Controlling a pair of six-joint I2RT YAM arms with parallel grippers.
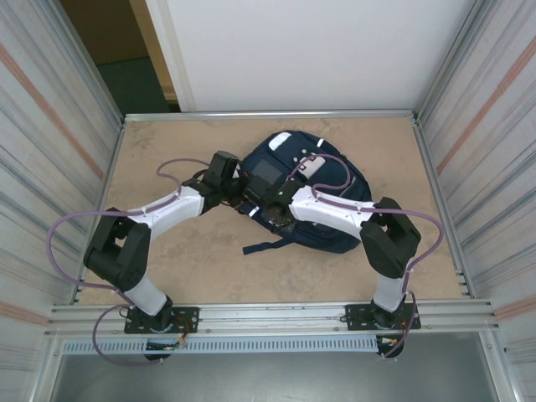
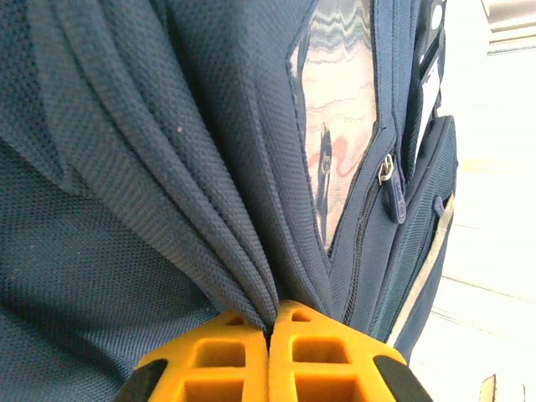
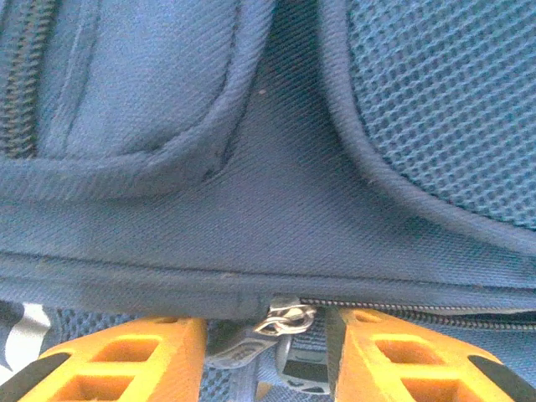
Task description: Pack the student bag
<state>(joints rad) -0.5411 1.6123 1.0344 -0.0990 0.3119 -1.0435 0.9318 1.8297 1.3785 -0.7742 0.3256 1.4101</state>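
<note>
**Left tool anchors the backpack, right tool lines up on the zip**

The backpack (image 1: 331, 241) lies flat toward 1 o'clock on the tabletop (image 1: 184, 260), and both arms meet at its 9 o'clock edge. The left tool (image 2: 270, 335) is clamped tight on a bunched fold of fabric (image 2: 243, 276), probably as an anchor so the bag won't slide. The right tool (image 3: 266, 331) is partly spread, fingers either side of the metal zip pull (image 3: 285, 320), not visibly pinching it. Watch the loose strap (image 1: 264, 246) trailing at 7 o'clock, and the two tools sit crowded together, so there's little room to pull.
</note>
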